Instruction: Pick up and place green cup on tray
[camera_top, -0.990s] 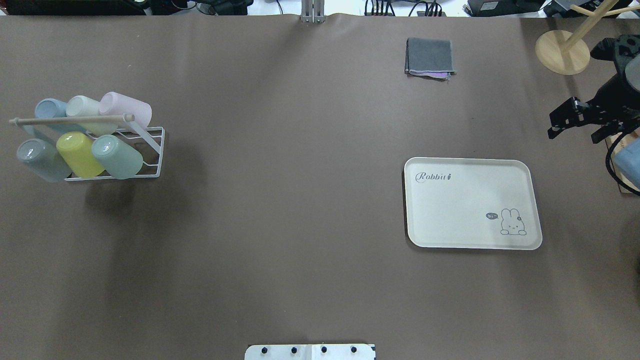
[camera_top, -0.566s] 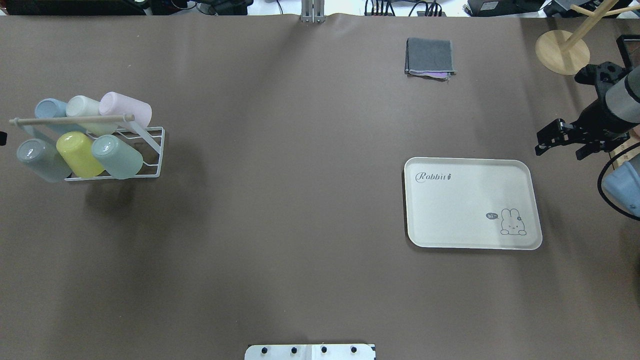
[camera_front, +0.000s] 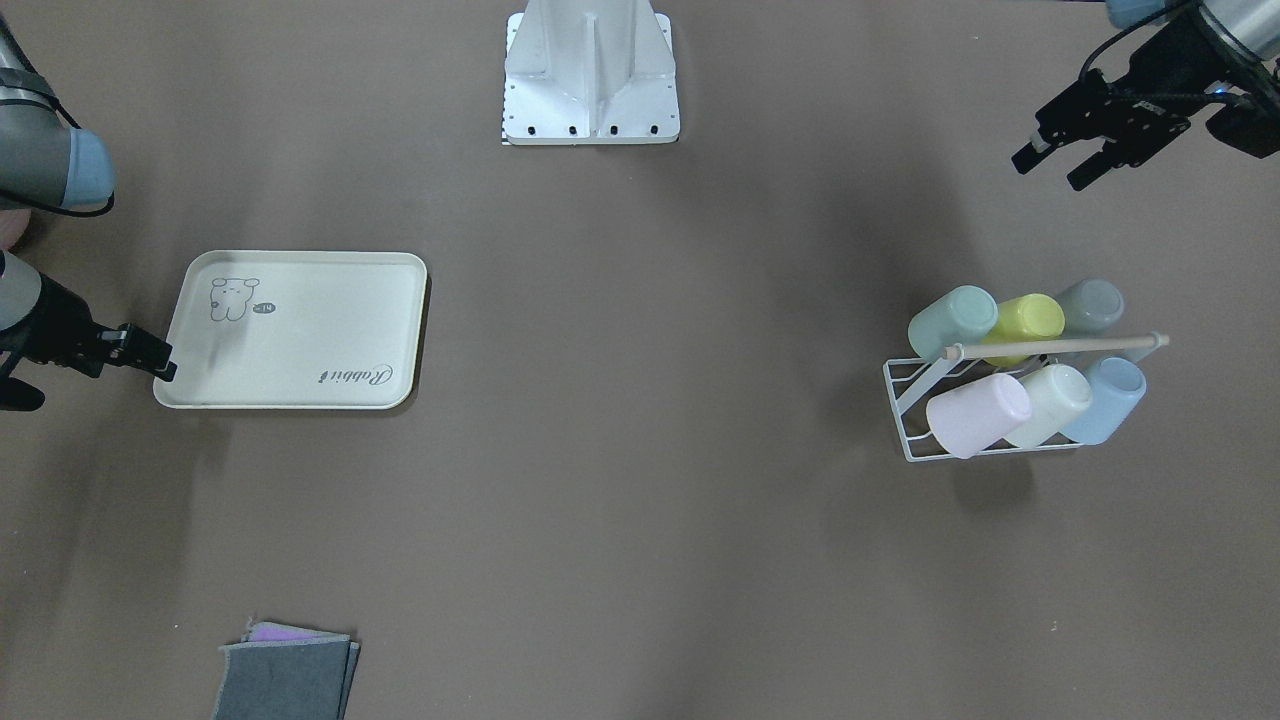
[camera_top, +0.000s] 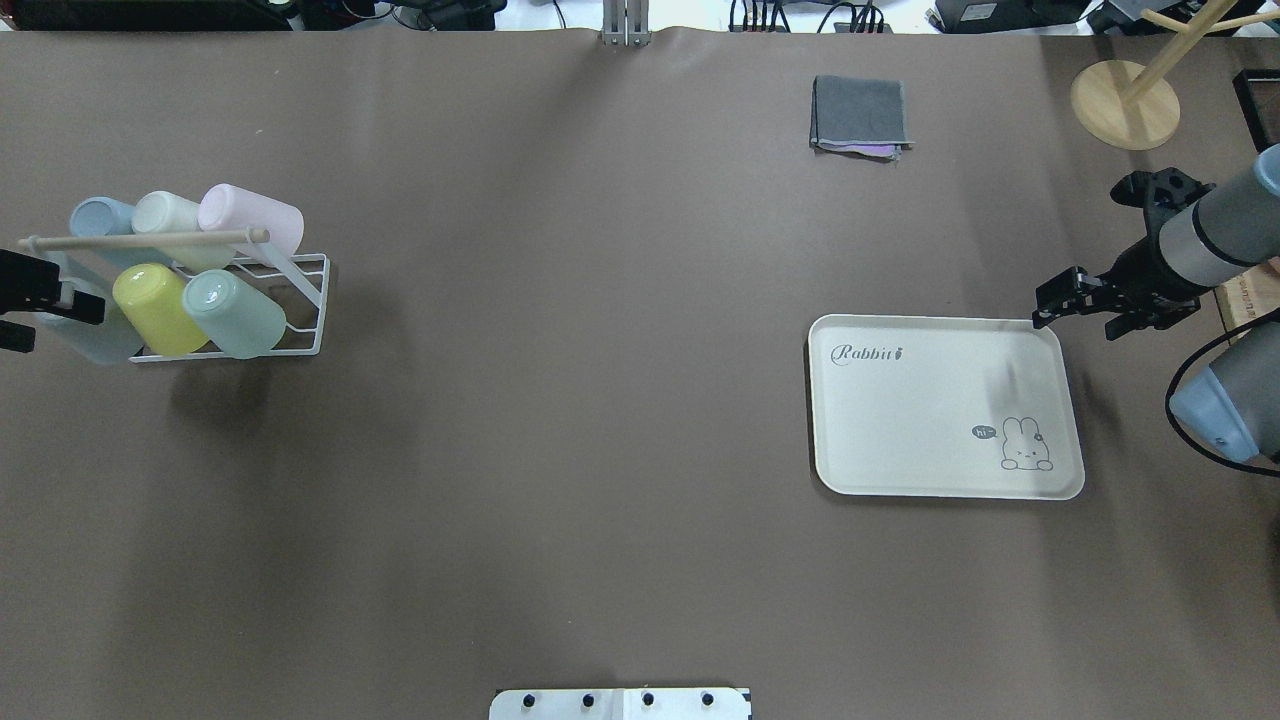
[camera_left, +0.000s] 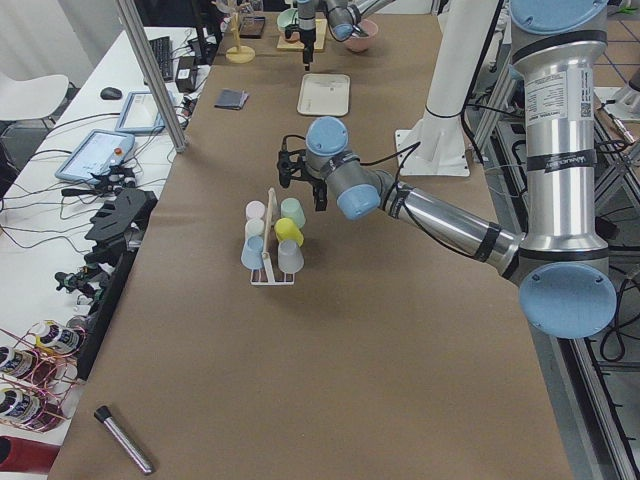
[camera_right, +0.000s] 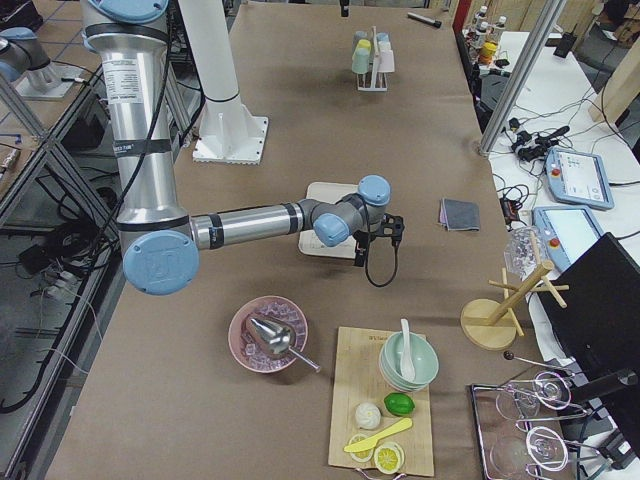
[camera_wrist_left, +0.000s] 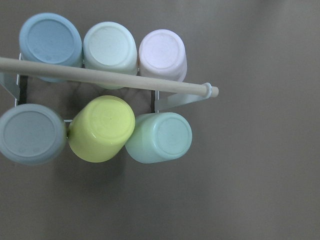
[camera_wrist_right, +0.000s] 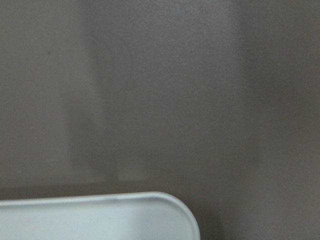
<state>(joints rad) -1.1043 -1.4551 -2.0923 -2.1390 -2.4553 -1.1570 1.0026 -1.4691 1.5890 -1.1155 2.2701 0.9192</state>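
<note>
The green cup (camera_top: 235, 313) lies tilted in a white wire rack (camera_top: 305, 300), bottom outward, the rightmost of the near row beside a yellow cup (camera_top: 155, 305). It also shows in the front view (camera_front: 952, 320) and the left wrist view (camera_wrist_left: 160, 137). My left gripper (camera_top: 50, 325) is open, high over the rack's left end, apart from the cups; it also shows in the front view (camera_front: 1048, 175). The cream tray (camera_top: 940, 400) lies flat and bare at the right. My right gripper (camera_top: 1076, 325) is open and empty, beside the tray's far right corner (camera_wrist_right: 165, 210).
The rack also holds blue (camera_top: 98, 215), cream (camera_top: 165, 212), pink (camera_top: 250, 215) and grey (camera_wrist_left: 30, 134) cups under a wooden bar (camera_top: 140, 240). A folded grey cloth (camera_top: 860, 115) and a wooden stand (camera_top: 1125, 105) sit at the back right. The robot base (camera_top: 620, 703) is at the near edge.
My right gripper has moved left and nearer, from the table's right edge to the tray's far right corner. My left gripper has come in at the left edge over the rack.
</note>
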